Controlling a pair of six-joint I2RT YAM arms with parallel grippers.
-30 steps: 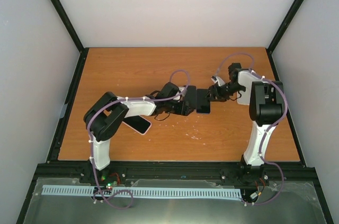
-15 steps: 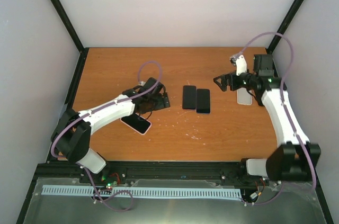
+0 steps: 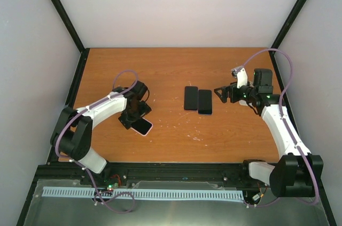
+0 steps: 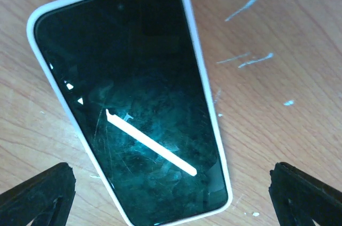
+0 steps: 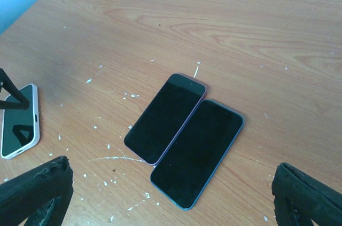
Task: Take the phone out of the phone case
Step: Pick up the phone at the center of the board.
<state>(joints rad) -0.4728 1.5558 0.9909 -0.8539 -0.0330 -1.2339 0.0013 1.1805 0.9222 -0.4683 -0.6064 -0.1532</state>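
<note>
Hovering over the table, the left gripper hangs with jaws spread wide above a phone that lies screen-up, seated in its white case. The fingers touch neither. Near the table's middle we see two dark slabs side by side, long edges touching: one pink-rimmed, one blue-rimmed. Both are phones lying screen-up. The right gripper hangs just beside that pair, its jaws likewise parted and holding nothing.
</note>
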